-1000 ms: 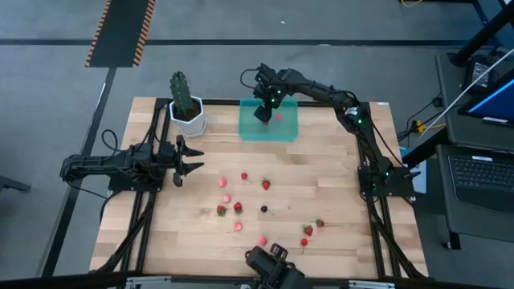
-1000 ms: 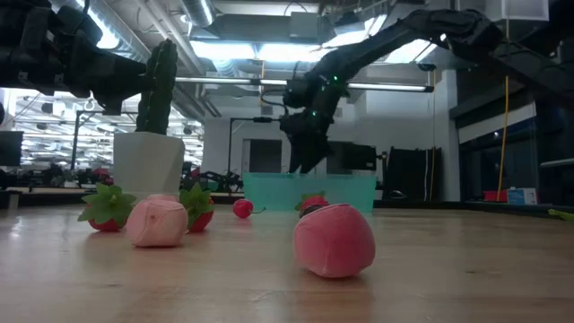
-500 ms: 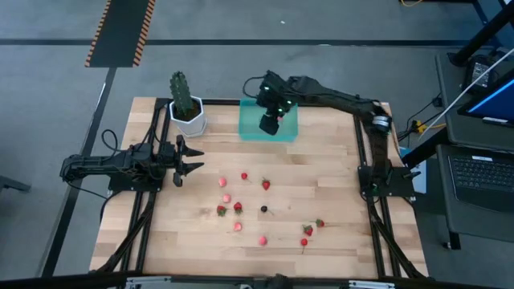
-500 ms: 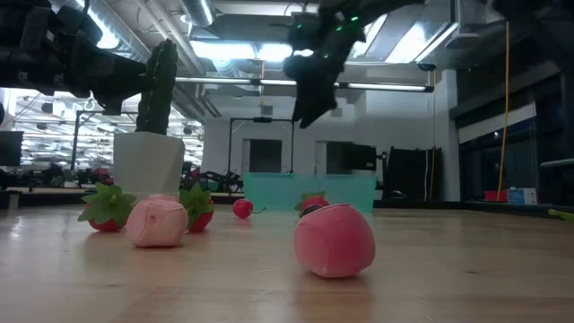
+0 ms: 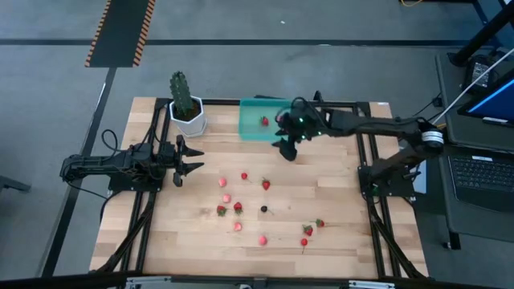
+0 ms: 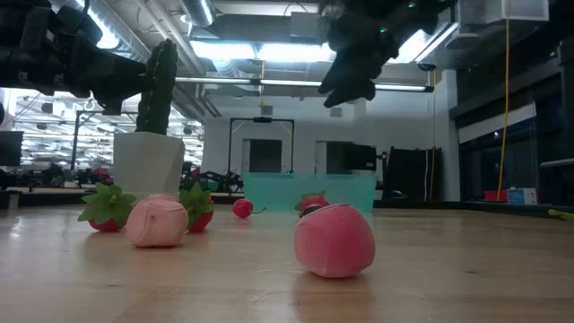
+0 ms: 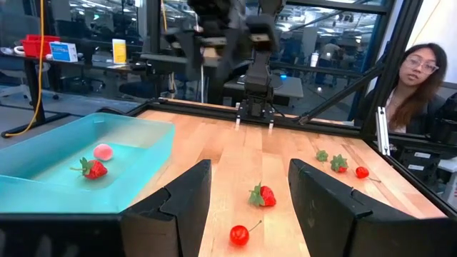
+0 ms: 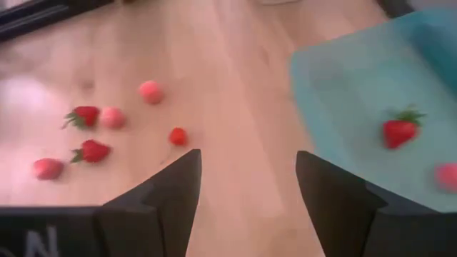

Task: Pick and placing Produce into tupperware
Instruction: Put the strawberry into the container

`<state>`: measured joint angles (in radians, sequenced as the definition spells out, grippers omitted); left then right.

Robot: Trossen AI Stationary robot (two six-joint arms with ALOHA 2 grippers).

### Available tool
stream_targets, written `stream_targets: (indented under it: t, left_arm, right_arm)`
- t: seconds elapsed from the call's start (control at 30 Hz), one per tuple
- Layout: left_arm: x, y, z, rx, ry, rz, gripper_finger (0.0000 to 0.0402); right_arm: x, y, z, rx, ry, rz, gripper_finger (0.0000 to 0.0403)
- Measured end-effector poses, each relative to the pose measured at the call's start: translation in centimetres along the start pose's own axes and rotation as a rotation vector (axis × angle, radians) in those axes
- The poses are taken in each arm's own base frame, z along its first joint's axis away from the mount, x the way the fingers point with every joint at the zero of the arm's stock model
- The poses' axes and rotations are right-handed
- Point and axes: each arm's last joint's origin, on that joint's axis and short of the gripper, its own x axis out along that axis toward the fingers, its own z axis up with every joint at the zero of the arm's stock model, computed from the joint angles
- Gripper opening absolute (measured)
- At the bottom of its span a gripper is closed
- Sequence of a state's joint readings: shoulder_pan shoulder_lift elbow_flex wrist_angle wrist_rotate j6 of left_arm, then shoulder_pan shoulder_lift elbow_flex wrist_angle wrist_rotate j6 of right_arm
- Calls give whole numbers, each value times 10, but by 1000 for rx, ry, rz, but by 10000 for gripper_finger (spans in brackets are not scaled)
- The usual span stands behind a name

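The teal tupperware (image 5: 255, 127) stands at the table's far middle, and my right arm crosses its right part. Inside lie a red strawberry (image 5: 263, 121) (image 8: 400, 130) and a pink piece (image 7: 104, 151). The other produce is scattered on the bare wood: red and pink pieces (image 5: 238, 207) (image 5: 262, 239) (image 5: 307, 230) and one dark berry (image 5: 263, 209). My right gripper (image 5: 287, 151) (image 8: 246, 193) hangs open and empty in the air, just on the near side of the tupperware. My left gripper (image 5: 193, 160) (image 7: 250, 207) waits open at the table's left.
A cactus (image 5: 181, 90) in a white pot (image 5: 189, 120) stands at the far left, beside the tupperware. Black frame rails (image 5: 377, 217) run along the table's sides. A person (image 7: 421, 71) sits beyond the table's right side. Bare wood lies between the tupperware and the scattered pieces.
My right gripper has come away from above the tupperware toward the table's near edge and a little to the right. It has risen and tipped more nearly level. The red strawberry that it stood over now shows in the tupperware.
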<state>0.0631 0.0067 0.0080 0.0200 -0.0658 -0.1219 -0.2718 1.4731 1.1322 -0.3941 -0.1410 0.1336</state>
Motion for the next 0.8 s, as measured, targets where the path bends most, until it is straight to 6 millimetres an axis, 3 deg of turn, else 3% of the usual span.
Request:
stream_targets:
  t: [0.37,0.8]
  left_arm:
    - [0,0,0,0,0,0,181]
    - [0,0,0,-1,0,0,181]
  right_arm:
    - [14,37,-44,0,59,100,231]
    - [18,55,-53,-18,43,148,231]
